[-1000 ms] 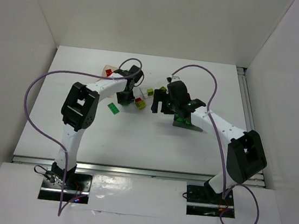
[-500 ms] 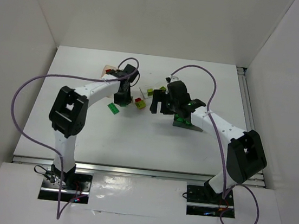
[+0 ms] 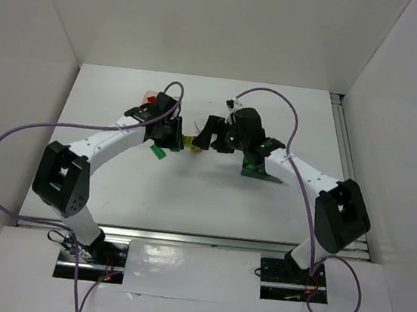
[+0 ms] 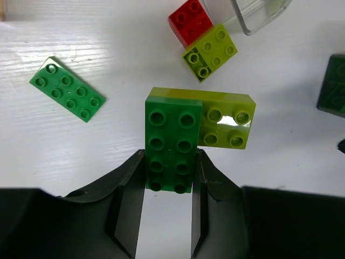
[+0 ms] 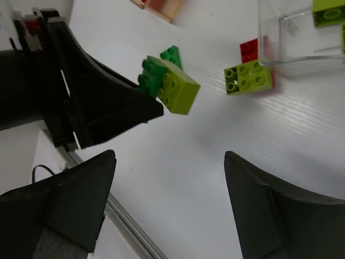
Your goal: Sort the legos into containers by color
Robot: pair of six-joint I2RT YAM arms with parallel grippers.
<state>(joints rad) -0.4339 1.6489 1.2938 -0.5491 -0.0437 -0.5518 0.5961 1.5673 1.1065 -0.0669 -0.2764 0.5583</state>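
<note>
My left gripper (image 4: 168, 162) is shut on a dark green brick (image 4: 168, 143) joined to a yellow-green brick (image 4: 226, 121). It holds the pair well above the table; the pair also shows in the right wrist view (image 5: 170, 83) and the top view (image 3: 189, 143). My right gripper (image 5: 170, 162) is open wide and empty, facing the pair from the right (image 3: 207, 133). A flat green brick (image 4: 67, 89) lies to the left. A red brick (image 4: 190, 20) and a small yellow-green brick (image 4: 210, 52) lie by the clear tub (image 5: 302, 32), which holds a yellow-green brick (image 5: 329, 11).
The orange tub (image 3: 152, 100) with a red brick stands at the back left. The dark grey tub (image 3: 260, 166) with green bricks sits under my right arm. White walls close in the table on three sides. A purple cable loops off each arm.
My left arm's elbow has swung down and to the left while its gripper stayed by the bricks. My right gripper has moved left, close to the held pair.
</note>
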